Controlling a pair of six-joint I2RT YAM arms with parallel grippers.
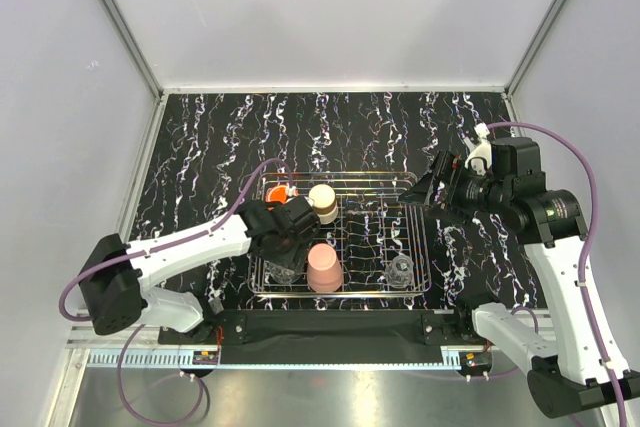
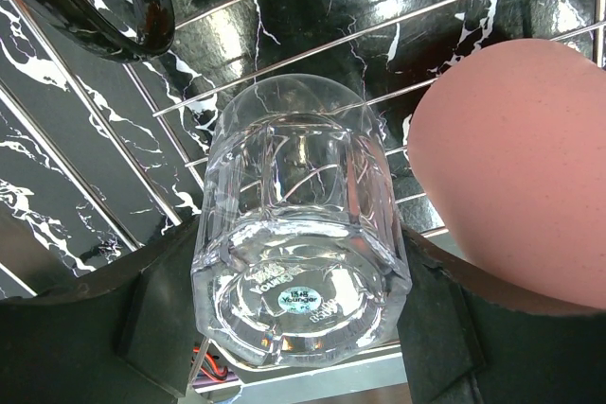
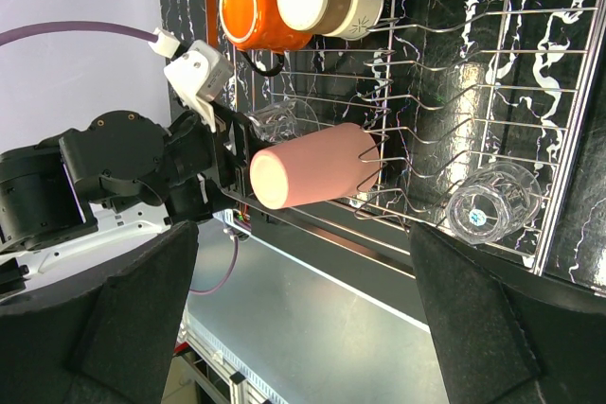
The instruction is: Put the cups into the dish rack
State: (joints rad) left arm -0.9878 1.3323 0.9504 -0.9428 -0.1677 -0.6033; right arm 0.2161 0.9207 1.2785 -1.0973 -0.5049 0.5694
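The silver wire dish rack (image 1: 426, 237) lies mid-table. In it are an orange cup (image 1: 279, 192), a cream cup with a brown band (image 1: 322, 202), a pale pink tumbler (image 1: 323, 267) and a clear glass (image 1: 401, 272) at the near right. My left gripper (image 1: 286, 255) is shut on the second clear glass (image 2: 298, 234), base up, at the rack's near left, right beside the pink tumbler (image 2: 511, 167). My right gripper (image 1: 432, 192) is open and empty above the rack's far right corner. In the right wrist view it (image 3: 303, 328) looks down on all the cups.
The rack stands on a black marbled mat (image 1: 340, 127). A metal table edge (image 1: 330, 347) runs along the near side. White walls (image 1: 60, 97) close in the left, back and right. The left arm (image 1: 190, 247) reaches in over the rack's left rim.
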